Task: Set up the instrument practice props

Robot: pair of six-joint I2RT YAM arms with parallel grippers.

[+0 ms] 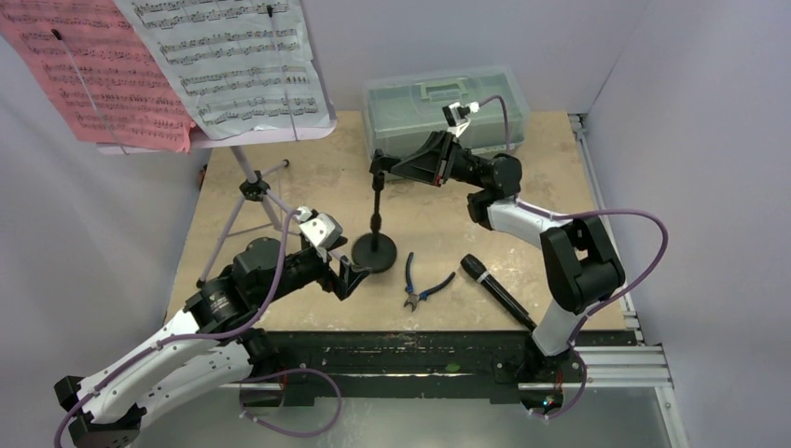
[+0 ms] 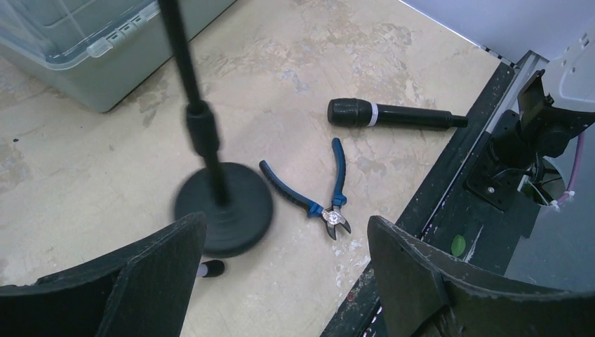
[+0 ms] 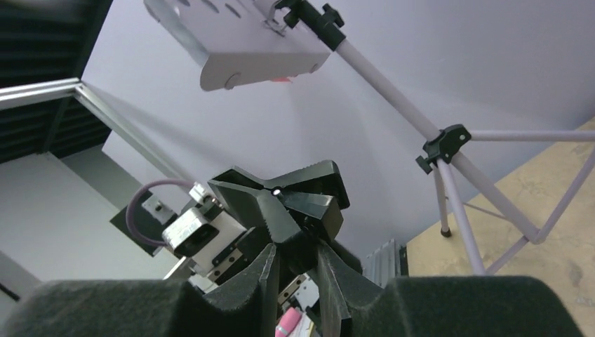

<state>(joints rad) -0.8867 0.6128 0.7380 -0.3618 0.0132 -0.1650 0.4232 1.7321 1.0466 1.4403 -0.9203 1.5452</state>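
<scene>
The pale lilac music stand (image 1: 250, 187) stands at the back left on its tripod legs, with a pink sheet (image 1: 93, 75) and a white sheet (image 1: 233, 61) on it. In the middle of the table the black round-based stand (image 1: 374, 250) is upright. My right gripper (image 1: 381, 168) is shut on the clip at its top (image 3: 281, 203). My left gripper (image 1: 353, 278) is open just left of the base (image 2: 224, 207), which looks blurred, and holds nothing. The black microphone (image 1: 494, 289) lies flat at the front right, away from both grippers.
Blue-handled pliers (image 1: 420, 280) lie between the stand's base and the microphone. A translucent green lidded toolbox (image 1: 448, 107) sits at the back behind the right arm. One tripod foot (image 2: 209, 268) rests close to the left finger. The black front rail (image 2: 435, 210) runs along the table's near edge.
</scene>
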